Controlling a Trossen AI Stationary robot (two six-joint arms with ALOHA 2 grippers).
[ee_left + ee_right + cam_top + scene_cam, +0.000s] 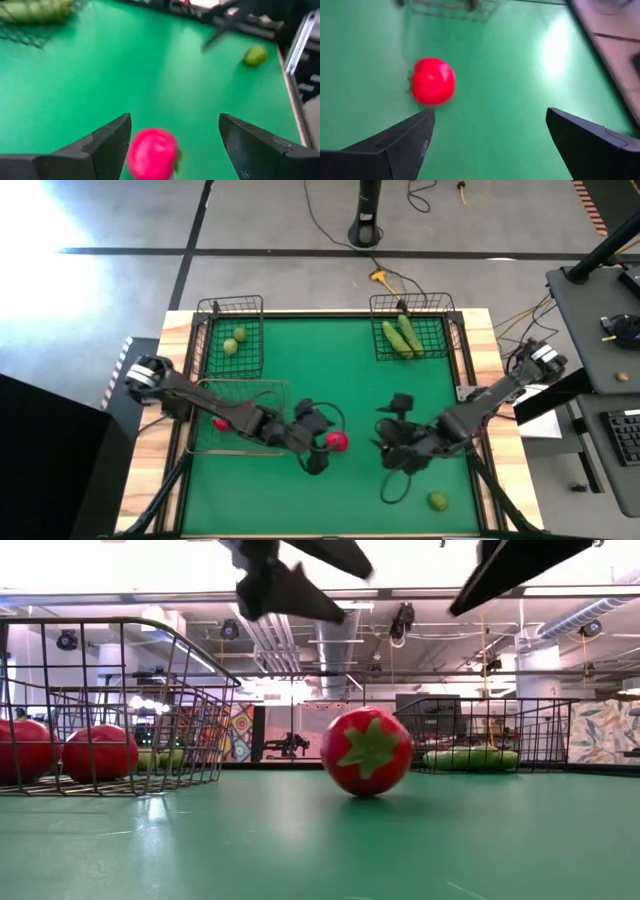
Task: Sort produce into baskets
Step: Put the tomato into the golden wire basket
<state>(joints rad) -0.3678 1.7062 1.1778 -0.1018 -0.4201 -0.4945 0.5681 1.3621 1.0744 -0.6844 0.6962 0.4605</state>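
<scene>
A round red piece with a green top (338, 442) lies on the green mat at mid-table, resting on its side in the low view (367, 750). My left gripper (320, 444) is open just left of it and above the mat. In the left wrist view its fingers stand on either side of the red piece (152, 152) without touching it. My right gripper (386, 443) is open and empty to the right of the red piece, which shows ahead of it in the right wrist view (434, 81). A yellow-green piece (438, 501) lies near the front right.
The grey-wire basket (270, 385) at the left holds two red pieces (100, 752). The far-left dark basket (215, 330) holds two yellow-green pieces (234, 340). The far-right dark basket (445, 330) holds two cucumbers (402, 338). Wooden edges border the mat.
</scene>
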